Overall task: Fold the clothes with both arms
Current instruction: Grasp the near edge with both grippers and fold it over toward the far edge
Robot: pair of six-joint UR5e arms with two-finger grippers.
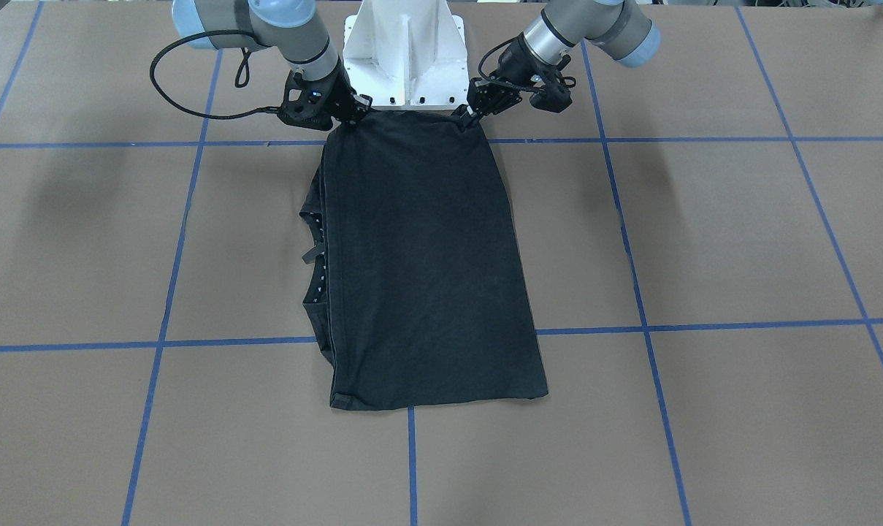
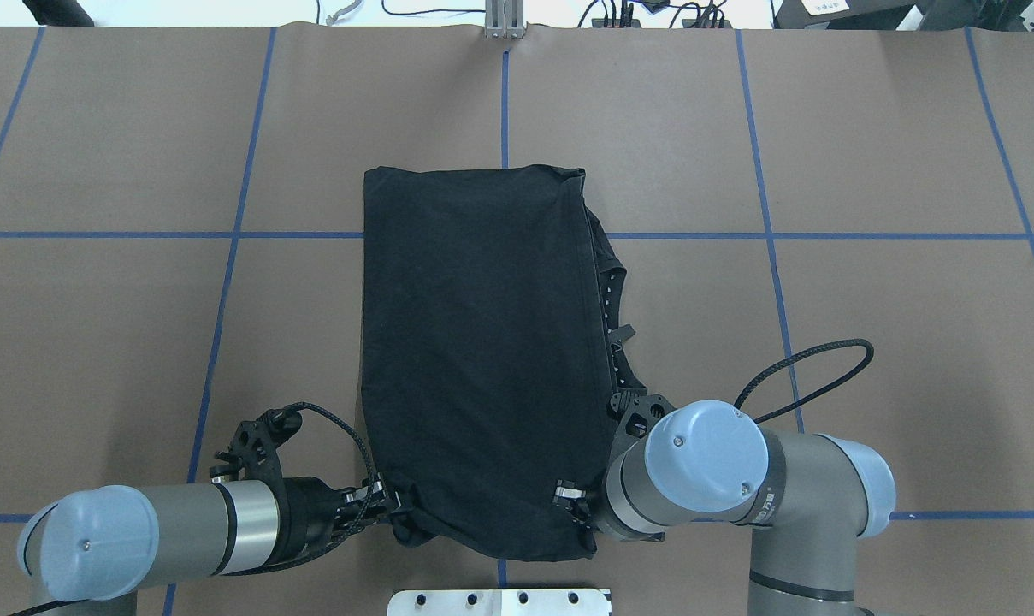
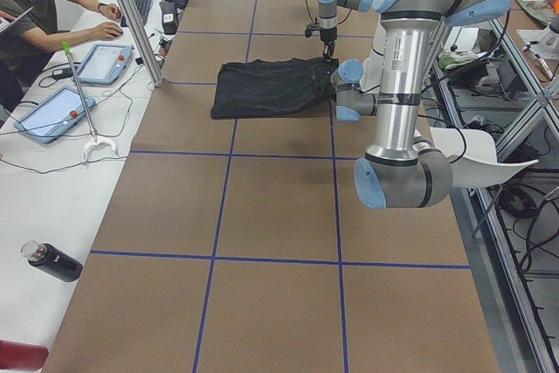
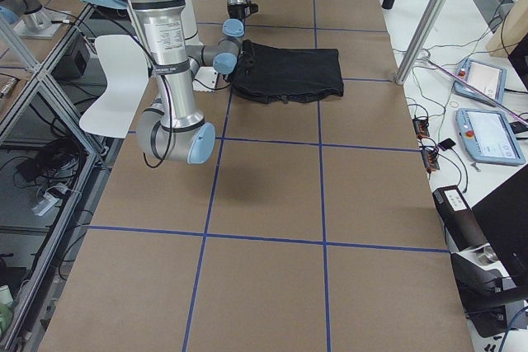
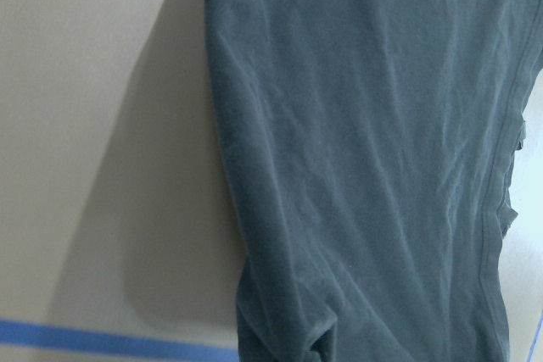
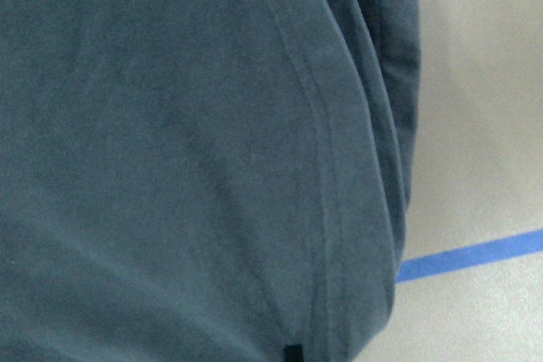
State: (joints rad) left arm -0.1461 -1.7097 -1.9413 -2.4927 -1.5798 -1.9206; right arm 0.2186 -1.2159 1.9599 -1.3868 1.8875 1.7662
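Overhead exterior: left tool (image 2: 390, 506) and right tool (image 2: 573, 503) pinching near corners of black T-shirt (image 2: 482, 342)

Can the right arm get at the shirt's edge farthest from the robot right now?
Likely yes: nothing lies on the T-shirt or beside it. But the right tool is at its near corner, seemingly pinching it, so it must release first.

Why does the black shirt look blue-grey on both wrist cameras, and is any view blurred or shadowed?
Left wrist view: likely close-up exposure washes the T-shirt to teal-grey; a soft shadow lies on the table. Right wrist view: same cast, slightly soft, seam readable. Front-facing view: T-shirt near-black, folds hard to read; faint shadows on the table. Overhead view: even light, no glare.
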